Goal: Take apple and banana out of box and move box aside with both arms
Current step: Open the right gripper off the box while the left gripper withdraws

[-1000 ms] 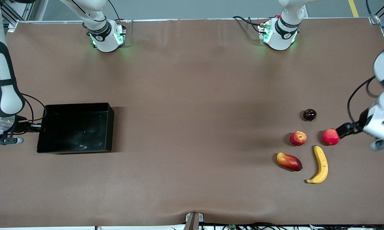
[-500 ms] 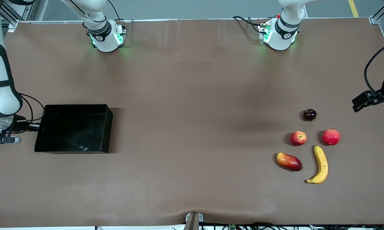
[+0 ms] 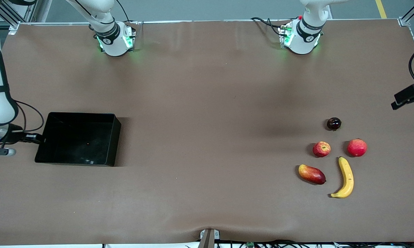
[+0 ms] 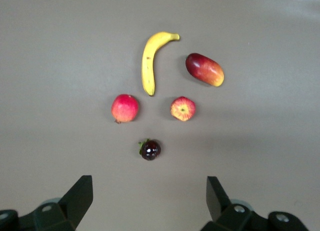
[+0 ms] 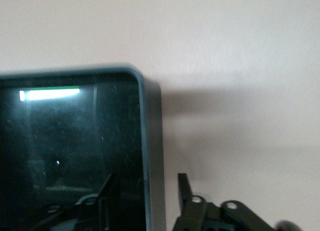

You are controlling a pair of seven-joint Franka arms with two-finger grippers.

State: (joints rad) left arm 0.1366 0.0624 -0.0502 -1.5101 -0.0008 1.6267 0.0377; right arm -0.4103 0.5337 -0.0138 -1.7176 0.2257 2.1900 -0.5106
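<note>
Evidently the right gripper (image 3: 38, 138) straddled the end wall of the box (image 3: 116, 141), jaws slack around it. The box lay at its three o'clock, long axis nine-to-three. Over the last second the box had slid toward nine. The left gripper (image 3: 408, 96), spread wide, had backed off. The apple (image 3: 321, 149) and banana (image 3: 346, 177) lay on the table at its eight o'clock.

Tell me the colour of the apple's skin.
The apple is red with yellowish streaky patches around a dark stem dimple; the left wrist view shows it best.
</note>
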